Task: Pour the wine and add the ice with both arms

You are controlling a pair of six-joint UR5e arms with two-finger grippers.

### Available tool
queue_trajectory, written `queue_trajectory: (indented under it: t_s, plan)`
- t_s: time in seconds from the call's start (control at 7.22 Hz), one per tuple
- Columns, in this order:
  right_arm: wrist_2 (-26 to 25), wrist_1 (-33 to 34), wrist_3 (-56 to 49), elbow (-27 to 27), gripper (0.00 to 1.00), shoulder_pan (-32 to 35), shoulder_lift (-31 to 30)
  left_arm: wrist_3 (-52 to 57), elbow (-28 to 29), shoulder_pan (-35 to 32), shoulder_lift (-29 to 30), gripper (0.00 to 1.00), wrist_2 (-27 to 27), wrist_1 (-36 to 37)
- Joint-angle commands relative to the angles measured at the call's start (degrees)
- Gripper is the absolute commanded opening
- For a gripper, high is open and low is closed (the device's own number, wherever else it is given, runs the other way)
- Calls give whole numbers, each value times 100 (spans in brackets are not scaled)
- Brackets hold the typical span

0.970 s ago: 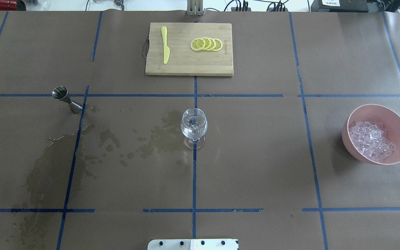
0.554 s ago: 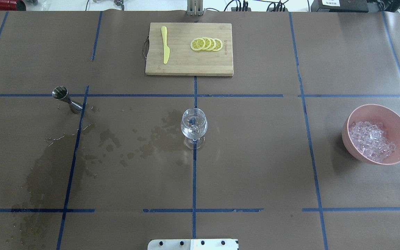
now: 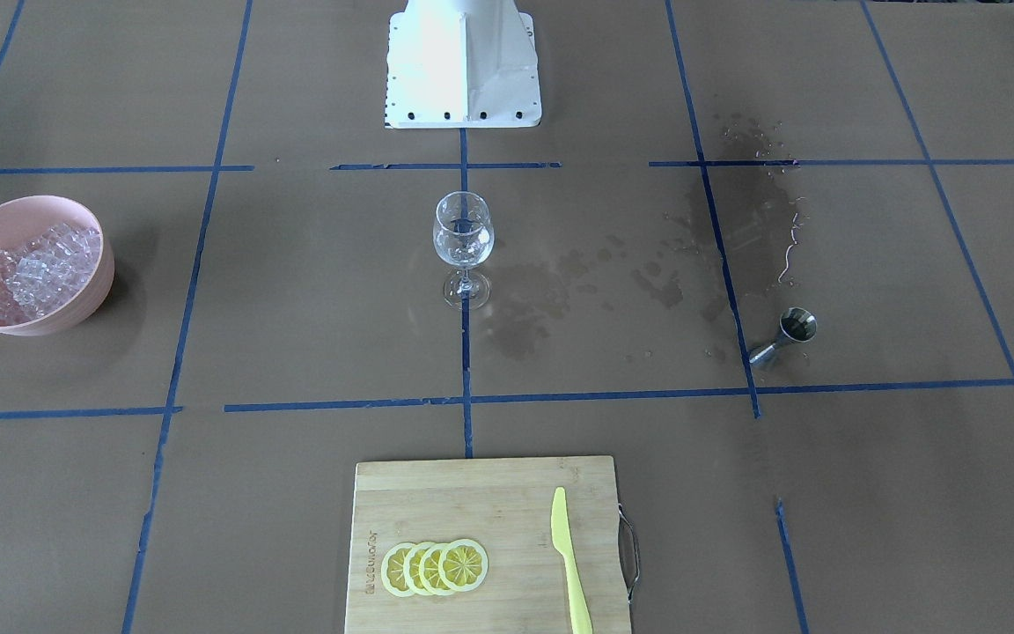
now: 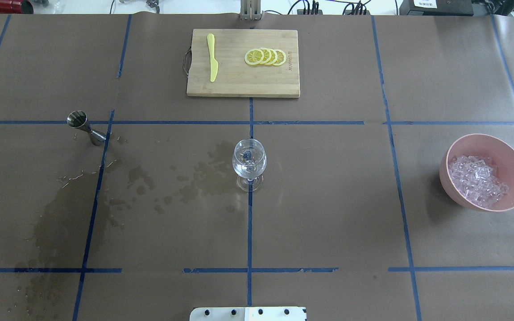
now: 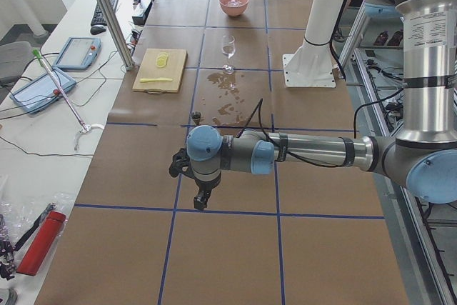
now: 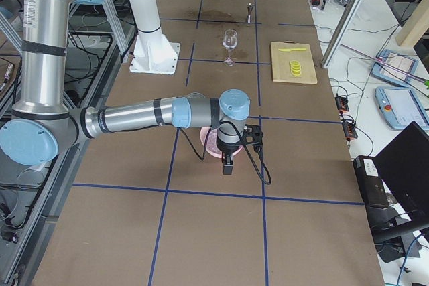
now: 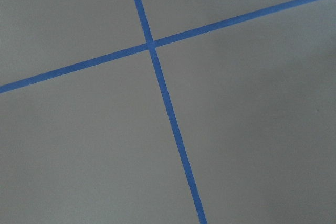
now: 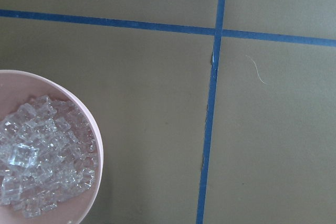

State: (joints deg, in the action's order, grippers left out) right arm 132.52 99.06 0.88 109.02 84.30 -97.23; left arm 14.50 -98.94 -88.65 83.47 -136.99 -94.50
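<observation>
Between steps, likely. Wine [image 4: 249,170] seemingly low in wine glass [image 4: 249,156], mid-table; ice [image 4: 478,180] heaped in pink bowl [image 4: 445,177]. Right gripper [image 6: 228,165] near bowl, left gripper [image 5: 202,201] over tape cross [image 7: 151,45]; finger gap impossible to tell. Next: dip into ice, pinch cube.

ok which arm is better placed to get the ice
Right. The right gripper hangs by the pink bowl of ice, seen in its wrist view; the left gripper is at the opposite end of the table.

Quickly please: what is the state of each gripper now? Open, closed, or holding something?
Left gripper: holding nothing; open or closed cannot be told, as it shows only in a side view.
Right gripper: holding nothing; open or closed cannot be told, as it too shows only in a side view.
</observation>
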Motion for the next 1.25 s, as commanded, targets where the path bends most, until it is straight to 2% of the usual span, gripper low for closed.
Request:
queue_trajectory:
  t_s: [0.0,0.14,0.42,0.55,0.69,0.83,0.97,1.11]
  plan:
    - [-33,-175,43,93,100,-106,169,9,-37,14,-6,100,-47,-287]
    - [-42,-455,313,102,100,-98,222,-9,15,14,-14,100,-299,-567]
    - [19,-1166,694,129,100,-89,83,-70,24,-3,21,100,-1185,-1393]
    - [81,-1178,685,128,100,-89,82,-70,-2,-21,21,100,-1172,-1996]
    - [229,-1231,685,102,100,-89,151,-105,311,-3,142,100,-1181,-2715]
    - [248,-1257,720,111,100,-80,169,-750,305,-21,265,100,-1215,-2836]
    - [275,-1266,877,128,100,-72,196,-1034,-52,-12,275,100,-1146,-3237]
    - [266,-1284,1027,111,100,-71,335,-1246,-107,-3,267,100,-1137,-3868]
